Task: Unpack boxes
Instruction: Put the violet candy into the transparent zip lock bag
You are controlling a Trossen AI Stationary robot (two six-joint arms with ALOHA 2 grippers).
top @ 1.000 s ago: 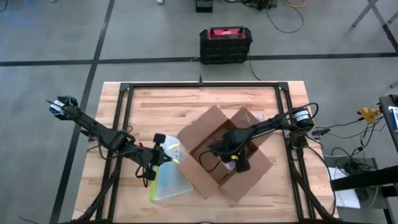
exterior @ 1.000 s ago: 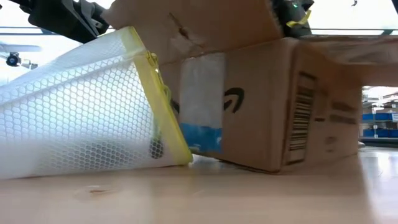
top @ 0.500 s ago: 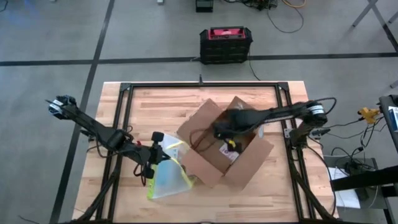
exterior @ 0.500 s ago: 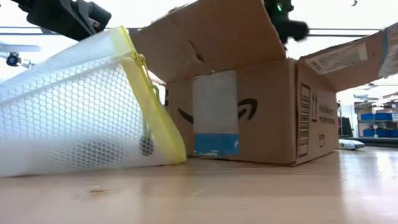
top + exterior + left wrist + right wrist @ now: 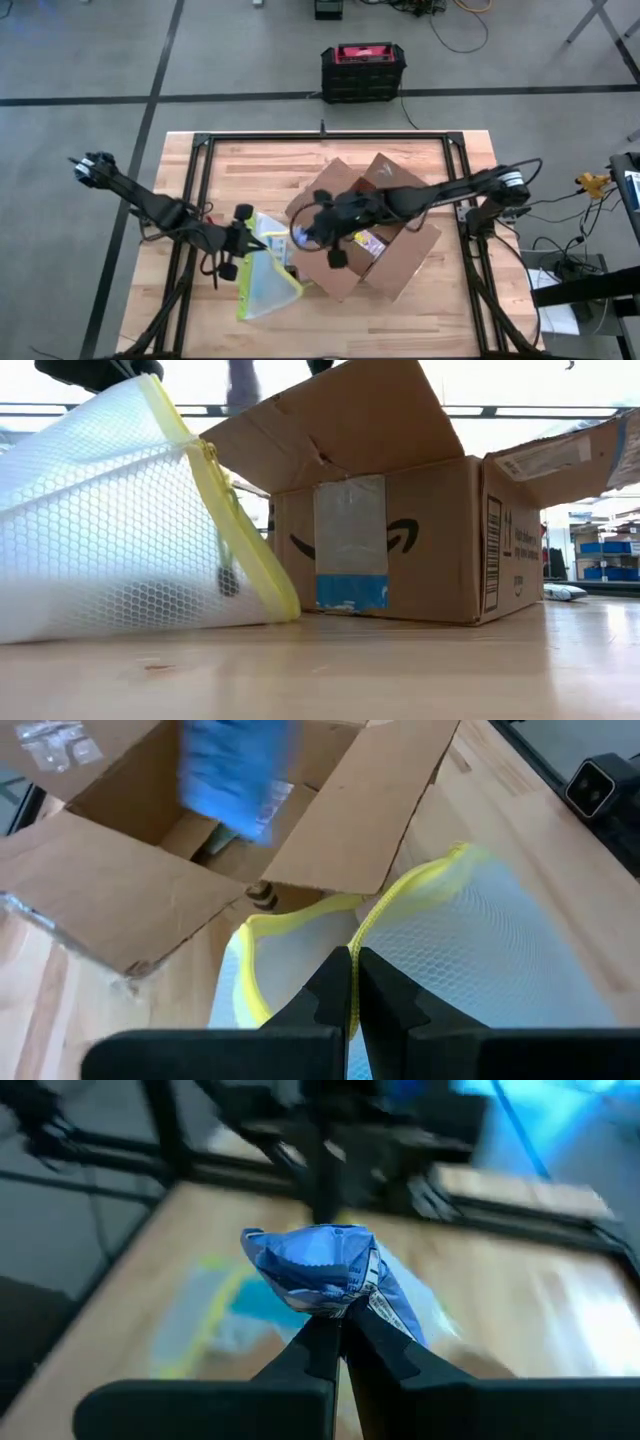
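Right pincer [image 5: 338, 1325] clamped on crinkled blue foil packet [image 5: 318, 1270], above open brown cardboard box [image 5: 385, 262]. Left pincer [image 5: 352, 982] pinching yellow-edged clear mesh pouch [image 5: 480, 955], left of box.

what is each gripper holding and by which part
The right gripper pinches a blue packet by its crumpled edge. The left gripper is shut on the mesh pouch's yellow rim.

The brown cardboard box [image 5: 372, 232] stands upright on the worktop [image 5: 300, 165]. Its flaps are open. It has a white label and clear tape.
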